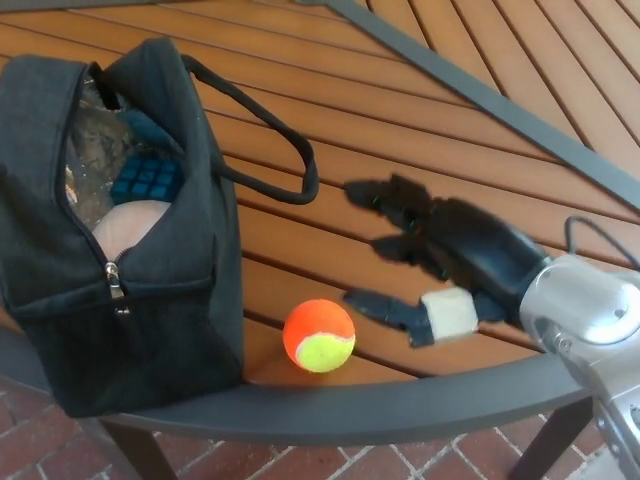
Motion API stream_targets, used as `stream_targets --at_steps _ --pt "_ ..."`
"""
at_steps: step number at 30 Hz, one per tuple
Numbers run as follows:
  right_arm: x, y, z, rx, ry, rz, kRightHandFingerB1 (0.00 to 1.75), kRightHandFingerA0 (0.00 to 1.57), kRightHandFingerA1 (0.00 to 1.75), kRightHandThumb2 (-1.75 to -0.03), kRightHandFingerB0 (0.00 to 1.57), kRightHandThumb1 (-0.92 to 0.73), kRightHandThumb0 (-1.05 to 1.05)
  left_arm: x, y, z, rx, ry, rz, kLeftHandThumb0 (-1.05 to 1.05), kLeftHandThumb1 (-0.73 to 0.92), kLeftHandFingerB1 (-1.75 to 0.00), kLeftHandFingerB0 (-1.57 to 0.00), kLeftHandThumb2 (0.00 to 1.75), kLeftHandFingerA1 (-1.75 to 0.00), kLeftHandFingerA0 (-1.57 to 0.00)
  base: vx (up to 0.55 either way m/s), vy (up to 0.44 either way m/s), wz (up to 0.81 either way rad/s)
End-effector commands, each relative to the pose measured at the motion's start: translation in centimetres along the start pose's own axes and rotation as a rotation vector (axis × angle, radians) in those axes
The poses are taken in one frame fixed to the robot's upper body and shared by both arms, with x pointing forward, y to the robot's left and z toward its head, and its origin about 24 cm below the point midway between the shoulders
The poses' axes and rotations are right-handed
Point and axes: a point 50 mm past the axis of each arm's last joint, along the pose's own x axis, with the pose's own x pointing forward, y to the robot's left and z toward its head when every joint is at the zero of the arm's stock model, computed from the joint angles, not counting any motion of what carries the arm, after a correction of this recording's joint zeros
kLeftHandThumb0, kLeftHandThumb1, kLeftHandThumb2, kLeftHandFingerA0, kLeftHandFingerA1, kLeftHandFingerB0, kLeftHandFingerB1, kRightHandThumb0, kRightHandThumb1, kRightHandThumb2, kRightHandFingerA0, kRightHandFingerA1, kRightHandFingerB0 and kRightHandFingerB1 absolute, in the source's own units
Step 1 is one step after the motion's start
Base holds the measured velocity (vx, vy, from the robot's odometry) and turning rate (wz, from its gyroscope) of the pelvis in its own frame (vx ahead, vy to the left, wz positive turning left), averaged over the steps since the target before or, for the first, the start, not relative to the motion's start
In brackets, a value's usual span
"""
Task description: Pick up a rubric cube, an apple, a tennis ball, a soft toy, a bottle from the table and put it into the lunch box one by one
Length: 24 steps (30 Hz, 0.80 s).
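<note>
Nearest you, the orange-and-yellow tennis ball [319, 336] sits on the slatted wooden table [400, 150] by its dark metal rim, just right of the black fabric lunch box [120, 230]. Your right hand [440, 260] hovers just right of the ball, fingers [385, 195] spread apart, holding nothing. The unzipped lunch box shows a blue cube [145, 180] and a pale rounded object [125, 230] inside.

Quick count: there was one tennis ball [319, 336], half orange and half yellow-green, on the slatted wooden table [420, 110]. One black lunch box [120, 230] sat there too, with one loop handle [270, 135] showing. Inside I could count one blue cube [147, 180] and one pale rounded thing [125, 228]. One robot hand [430, 260] was visible.
</note>
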Motion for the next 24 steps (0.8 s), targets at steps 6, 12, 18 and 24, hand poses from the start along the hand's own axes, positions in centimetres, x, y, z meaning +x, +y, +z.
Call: stream_targets --at_steps 6,12,18,24 --pt "2.3 2.4 -1.5 0.128 0.033 0.111 0.41 0.43 0.65 -0.59 0.46 -0.62 -0.57 -0.1 0.0 0.3 0.004 -0.041 -0.002 -0.13 0.64 -1.09 -0.98 0.87 -1.16 -1.08 0.00 0.000 0.00" --pt "3.9 1.2 -0.3 0.050 -0.022 0.054 0.37 0.42 0.59 -0.60 0.43 -0.64 -0.57 -0.3 -0.1 0.0 0.011 -0.040 0.006 -0.13 0.62 -1.11 -0.99 0.89 -1.17 -1.08 0.00 0.000 0.00" --pt "4.4 -0.8 1.5 -0.116 -0.138 -0.105 0.42 0.43 0.66 -0.59 0.53 -0.63 -0.52 -0.5 -0.1 -0.3 0.004 -0.028 -0.002 -0.13 0.55 -1.08 -1.02 1.00 -1.14 -1.12 0.00 0.000 0.00" --pt "4.0 -0.2 2.7 -0.191 -0.325 -0.211 0.52 0.59 0.96 -0.59 0.75 -0.60 -0.47 -0.8 0.1 -0.7 0.027 -0.017 -0.013 -0.14 0.64 -1.10 -0.96 0.89 -1.15 -1.08 0.00 0.000 0.00"
